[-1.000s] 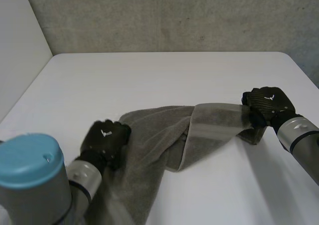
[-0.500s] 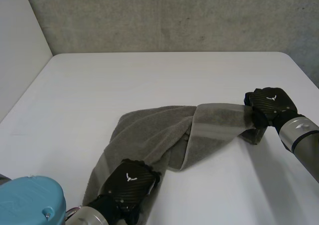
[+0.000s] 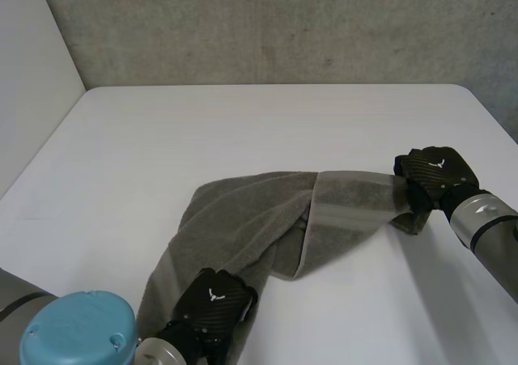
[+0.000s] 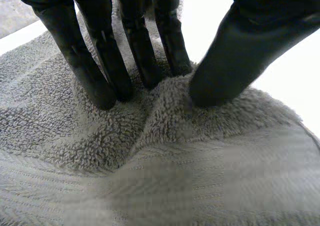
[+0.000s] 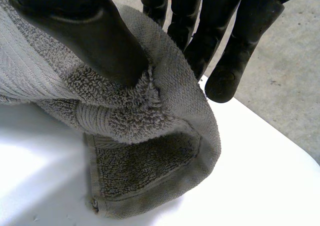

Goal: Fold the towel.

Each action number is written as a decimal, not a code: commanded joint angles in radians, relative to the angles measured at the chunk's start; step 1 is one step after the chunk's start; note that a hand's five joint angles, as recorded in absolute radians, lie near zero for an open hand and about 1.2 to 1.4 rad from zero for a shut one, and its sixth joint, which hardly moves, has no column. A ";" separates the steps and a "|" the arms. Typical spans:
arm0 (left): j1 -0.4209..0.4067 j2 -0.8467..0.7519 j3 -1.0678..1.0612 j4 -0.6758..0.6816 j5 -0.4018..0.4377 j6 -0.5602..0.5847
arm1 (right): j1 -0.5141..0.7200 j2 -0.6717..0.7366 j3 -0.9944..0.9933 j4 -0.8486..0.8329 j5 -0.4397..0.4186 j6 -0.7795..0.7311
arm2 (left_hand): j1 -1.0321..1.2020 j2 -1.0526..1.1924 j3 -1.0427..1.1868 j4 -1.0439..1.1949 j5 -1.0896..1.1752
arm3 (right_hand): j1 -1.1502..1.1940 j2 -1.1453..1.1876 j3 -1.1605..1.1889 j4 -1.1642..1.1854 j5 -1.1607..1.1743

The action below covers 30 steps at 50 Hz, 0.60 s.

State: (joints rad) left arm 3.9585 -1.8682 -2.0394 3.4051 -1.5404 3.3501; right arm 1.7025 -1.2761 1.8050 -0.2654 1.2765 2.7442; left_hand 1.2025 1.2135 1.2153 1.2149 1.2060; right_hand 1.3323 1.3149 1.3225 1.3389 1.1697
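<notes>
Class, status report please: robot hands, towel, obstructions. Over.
Left robot hand pinches towel, near end. Right robot hand pinches its right end. Towel rumpled, unfolded. No obstruction.

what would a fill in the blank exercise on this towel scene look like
1. The towel lies on a table whose colour is ____.
2. The left hand pinches a ridge of ____ between its fingers and thumb.
3. The right hand clamps the towel's far end between its fingers and its ____.

Missing words: white; towel; thumb
</notes>
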 commanded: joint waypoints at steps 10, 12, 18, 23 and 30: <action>0.014 0.047 0.062 0.013 -0.093 0.005 | 0.000 -0.002 0.000 0.002 0.001 0.000 | 0.194 0.183 0.181 0.181 0.016 | 0.059 0.076 0.069 0.053 0.047; 0.028 0.052 0.073 0.013 -0.092 0.005 | 0.000 -0.003 0.000 0.002 0.001 0.000 | 0.194 0.183 0.181 0.181 0.016 | 0.059 0.076 0.069 0.053 0.047; 0.145 0.072 0.119 0.009 -0.086 0.015 | -0.003 -0.006 0.000 0.002 0.001 0.002 | 0.194 0.183 0.181 0.181 0.016 | 0.053 0.071 0.063 0.047 0.041; 0.241 0.067 0.180 0.016 -0.077 0.067 | 0.000 -0.008 0.000 0.002 0.001 0.009 | 0.194 0.183 0.181 0.181 0.016 | 0.003 0.021 0.013 -0.003 -0.009; 0.336 -0.133 0.307 0.025 -0.049 0.224 | 0.008 -0.009 0.000 0.002 0.009 0.014 | 0.194 0.183 0.181 0.181 0.016 | 0.000 0.018 0.010 -0.006 -0.012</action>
State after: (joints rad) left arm 4.2317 -1.8488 -1.8237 3.4238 -1.6070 3.4578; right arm 1.7025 -1.2848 1.8048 -0.2638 1.2810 2.7536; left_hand 1.4352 1.5036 1.5219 1.5085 1.5077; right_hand 1.3319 1.3149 1.3222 1.3386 1.1667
